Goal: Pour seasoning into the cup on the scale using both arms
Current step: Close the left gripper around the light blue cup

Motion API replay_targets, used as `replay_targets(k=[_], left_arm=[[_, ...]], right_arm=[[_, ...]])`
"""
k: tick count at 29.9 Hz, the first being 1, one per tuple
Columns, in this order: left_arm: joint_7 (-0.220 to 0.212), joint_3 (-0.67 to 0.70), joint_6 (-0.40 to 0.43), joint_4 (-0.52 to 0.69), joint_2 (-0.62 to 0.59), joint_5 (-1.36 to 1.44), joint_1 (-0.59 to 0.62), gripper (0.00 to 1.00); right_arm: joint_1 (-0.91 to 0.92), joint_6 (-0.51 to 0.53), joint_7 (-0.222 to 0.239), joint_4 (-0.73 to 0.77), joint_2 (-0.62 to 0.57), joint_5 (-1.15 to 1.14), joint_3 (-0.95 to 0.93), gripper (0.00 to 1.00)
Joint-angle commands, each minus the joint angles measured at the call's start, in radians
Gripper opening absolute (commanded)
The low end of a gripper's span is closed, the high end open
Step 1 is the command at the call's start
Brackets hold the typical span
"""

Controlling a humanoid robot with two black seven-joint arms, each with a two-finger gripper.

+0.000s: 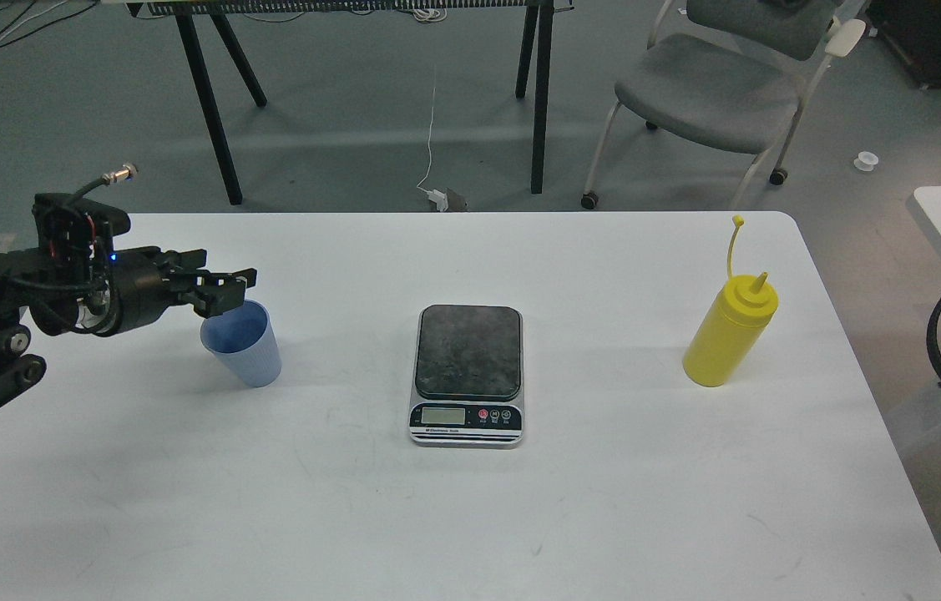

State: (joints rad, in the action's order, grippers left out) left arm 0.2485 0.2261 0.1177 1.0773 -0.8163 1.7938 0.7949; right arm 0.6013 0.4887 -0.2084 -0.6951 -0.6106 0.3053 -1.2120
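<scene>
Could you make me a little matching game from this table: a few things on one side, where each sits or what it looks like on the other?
Things:
1. cup
2. scale
3. bottle
4. left gripper

Descriptions:
A. yellow, standing alone on the right side of the table
B. black, at the rim of an upright blue thing
C. flat, in the middle, nothing on its plate
D. light blue, upright, on the left

Pairs: 1-D, 2-C, 3-A, 4-B

Head view, high, facing forward and down over white table [470,517]
</scene>
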Motion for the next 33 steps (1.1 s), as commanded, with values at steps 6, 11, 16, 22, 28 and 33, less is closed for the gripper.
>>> replay_targets(k=[6, 11, 16, 22, 28, 33], left_arm=[[0.003, -0.074, -0.030, -0.086, 0.052, 0.019, -0.002, 0.64], [0.029, -0.077, -0.030, -0.128, 0.086, 0.021, -0.006, 0.61], [0.047, -0.099, -0.030, -0.163, 0.097, 0.018, -0.003, 0.35], [0.077, -0.100, -0.029, -0.165, 0.091, 0.010, -0.003, 0.09], [0.078, -0.099, -0.029, -0.203, 0.097, 0.007, 0.000, 0.03], [0.083, -0.090, -0.027, -0.186, 0.095, 0.007, 0.010, 0.00]], right_arm=[[0.000, 0.000, -0.002, 0.000, 0.000, 0.000, 0.000, 1.00], [0.000, 0.000, -0.002, 0.000, -0.001, 0.000, -0.001, 1.00], [0.000, 0.000, -0.002, 0.002, -0.003, 0.000, -0.003, 1.00], [0.000, 0.000, -0.003, 0.000, -0.006, 0.000, -0.003, 1.00], [0.000, 0.000, -0.005, 0.000, -0.018, 0.000, -0.003, 1.00], [0.000, 0.000, -0.005, 0.000, -0.028, 0.000, -0.012, 1.00]])
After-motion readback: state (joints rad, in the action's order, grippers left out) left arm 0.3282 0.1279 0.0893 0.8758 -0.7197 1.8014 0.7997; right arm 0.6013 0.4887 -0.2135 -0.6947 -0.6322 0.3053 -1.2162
